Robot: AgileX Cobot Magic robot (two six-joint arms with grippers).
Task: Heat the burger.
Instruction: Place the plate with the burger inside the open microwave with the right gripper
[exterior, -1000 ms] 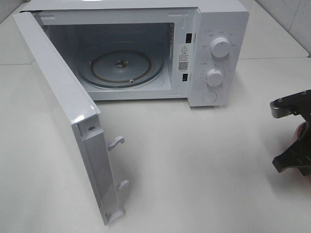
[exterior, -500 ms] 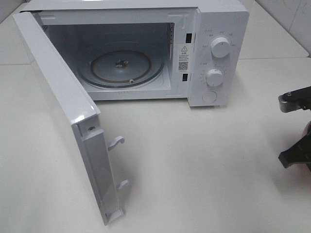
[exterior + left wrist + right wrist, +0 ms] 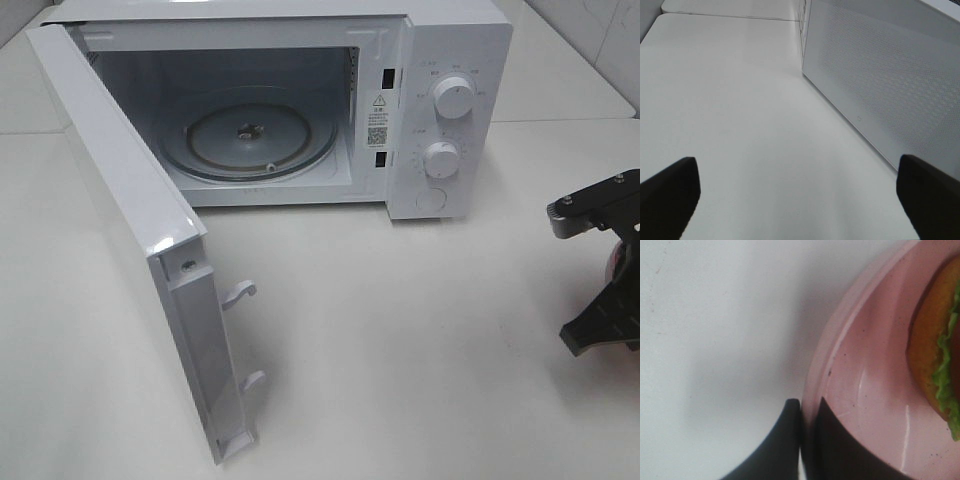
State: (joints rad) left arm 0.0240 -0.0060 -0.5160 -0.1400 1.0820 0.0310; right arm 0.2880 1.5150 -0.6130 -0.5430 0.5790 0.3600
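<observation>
**A:** Where's your burger (image 3: 935, 355) right now? I can barely find it from the high camera.

**B:** It's on the pink plate (image 3: 865, 380), out at 3 o'clock on the table (image 3: 400, 350), and mostly cut off in that view. Your right gripper (image 3: 807, 404) is pinched tight on the plate's rim, one finger inside and one outside. Your left gripper (image 3: 796, 167) is spread wide with nothing in it, close to the outer face of the door (image 3: 120, 200).

**A:** What could bite you from here?

**B:** That's a thin pinch on one edge of a smooth, glossy plate; I'd guess the far side sags or the rim slips once you lift. If it tilts, the burger could slide or shed a layer; it's a rounded stack. The microwave (image 3: 460, 60) sits at 12 o'clock with its door hanging out toward 7; come in low from 3 and you could clip the front frame. The turntable (image 3: 250, 140) is a clear glass disc on a small hub; land off-centre and the plate may rock.

**A:** Textures?

**B:** The bun is shiny golden-brown and the lettuce frilly; the plate is hard and slick, plastic or glazed, can't tell which. The microwave shell is smooth white, the door has a fine dotted mesh, and the table is matte white.
</observation>
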